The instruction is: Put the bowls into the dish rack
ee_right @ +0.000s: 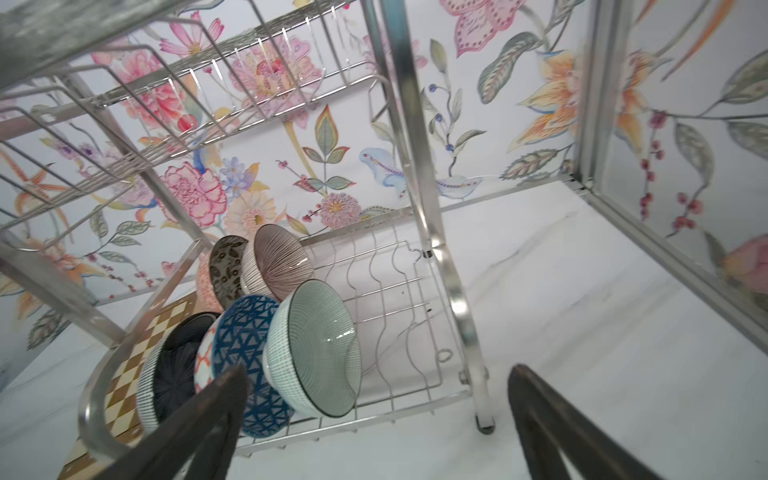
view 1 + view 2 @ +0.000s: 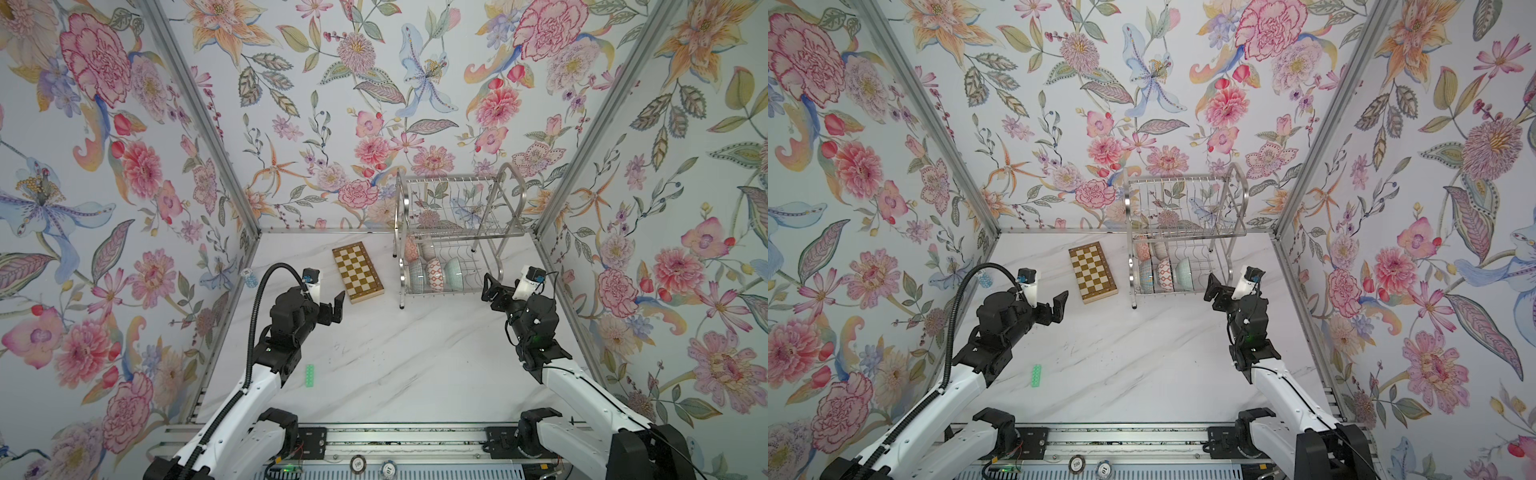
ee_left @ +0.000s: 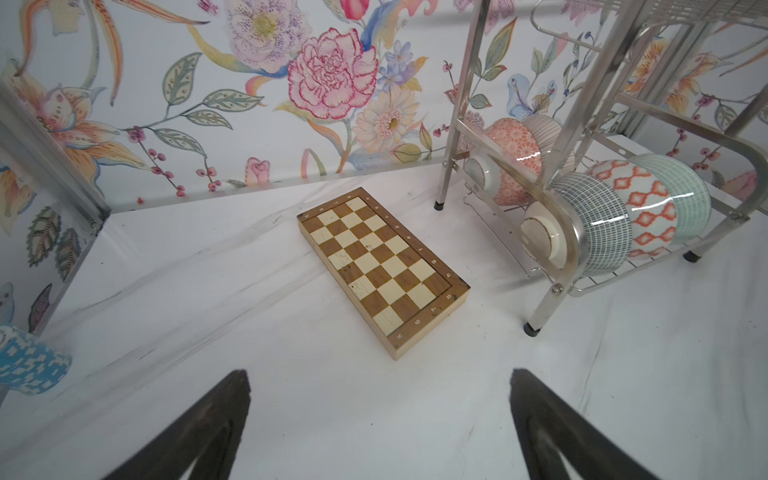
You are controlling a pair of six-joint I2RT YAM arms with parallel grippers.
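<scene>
Right claw: my right claw (image 1: 378,370) has its fingers spread wide, with nothing between them.
Left claw: my left claw (image 3: 379,371) is also spread wide and holds nothing. It hangs over bare table (image 2: 415,353).
Rack against right claw: the dish rack (image 1: 432,232) stands just ahead of my right claw, near the back wall. In both top views the claw is level with the lower shelf, at its open right end.
Bowls against right claw: the nearest is the mint green bowl (image 1: 316,349). There is a gap between it and my fingers in a top view (image 2: 455,272).
Lower shelf, near row: three bowls stand on edge, side by side. They are a dark-lined bowl (image 1: 178,357), the blue triangle bowl (image 1: 245,336) and the mint green one, which is closest to me.
Lower shelf, far row: the black floral bowl (image 1: 226,266) and the pinkish bowl (image 1: 278,262) stand on edge together.
Bowl facing: all five open toward my right claw, and their feet point toward the left claw.
Rack against left claw: well apart, with the chessboard (image 3: 382,266) lying flat between us, just beside the rack's legs.
Loose on table: a small green block (image 2: 309,375) lies near my left arm.
</scene>
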